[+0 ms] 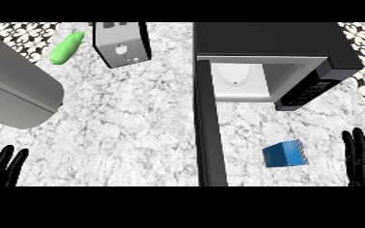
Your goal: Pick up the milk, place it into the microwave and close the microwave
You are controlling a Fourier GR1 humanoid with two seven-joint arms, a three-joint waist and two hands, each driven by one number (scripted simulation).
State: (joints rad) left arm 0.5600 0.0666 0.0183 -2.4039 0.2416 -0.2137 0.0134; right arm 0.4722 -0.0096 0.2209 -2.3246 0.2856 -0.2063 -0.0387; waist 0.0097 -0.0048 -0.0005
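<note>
A blue milk carton [285, 154] stands on the marble counter at the lower right, in front of the microwave. The microwave [274, 41] sits at the back right with its cavity showing a white turntable plate [236, 75]. Its dark door [209, 125] is swung open and reaches toward the view's lower edge, just left of the carton. My right hand [354, 152] shows at the right edge, fingers up and straight, a little right of the carton and apart from it. My left hand [11, 164] rests at the lower left corner, fingers up.
A silver toaster [121, 43] stands at the back centre-left. A green cucumber-like vegetable [65, 48] lies to its left. A grey sink or appliance edge [25, 89] fills the far left. Bare marble counter [128, 125] lies between my left hand and the door.
</note>
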